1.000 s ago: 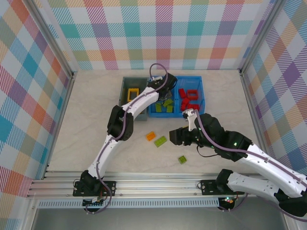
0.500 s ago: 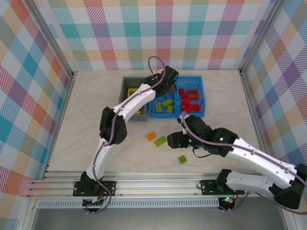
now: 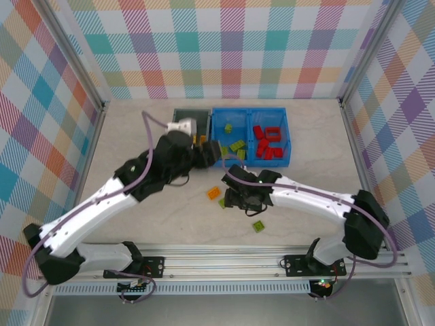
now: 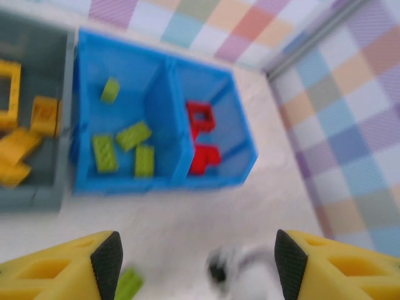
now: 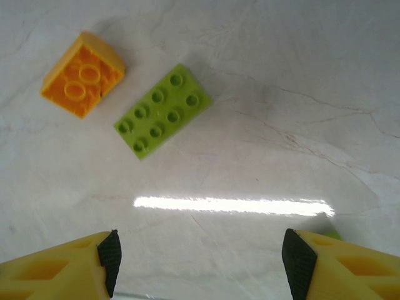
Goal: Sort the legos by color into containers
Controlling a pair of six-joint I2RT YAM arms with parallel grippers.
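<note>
**Loose legos on the table (image 5: 281, 150)**
- Lime two-by-four brick (image 5: 162, 110): we find it lying flat, studs up. In the right wrist view its long axis runs diagonally from lower left to upper right.
- Orange brick (image 5: 82, 74): upside down, two round tubes showing inside. It sits just beside the lime brick's upper-left end, with a narrow gap between them.
- Small lime brick (image 3: 259, 226): it lies alone, nearer the arm bases and apart from the other two.

**Hands**
- Right hand (image 5: 201, 262): released, with the fingers spread wide and nothing between them. It is poised over the table, and the lime and orange bricks lie ahead of its fingertips.
- Left hand (image 4: 197, 259): we record it as released and empty too. It is held above the table in front of the containers.

**Containers**
- Grey bin (image 4: 28, 200): it holds a yellow frame (image 4: 7, 94) and several yellow bricks (image 4: 19, 147).
- Blue bin (image 4: 156, 184): it stands right beside the grey bin and has two compartments.
  - The compartment next to the grey bin holds four lime bricks (image 4: 134, 135), lying at varied angles.
  - The far compartment holds red bricks (image 4: 205, 157), which are too blurred for us to count.
</note>
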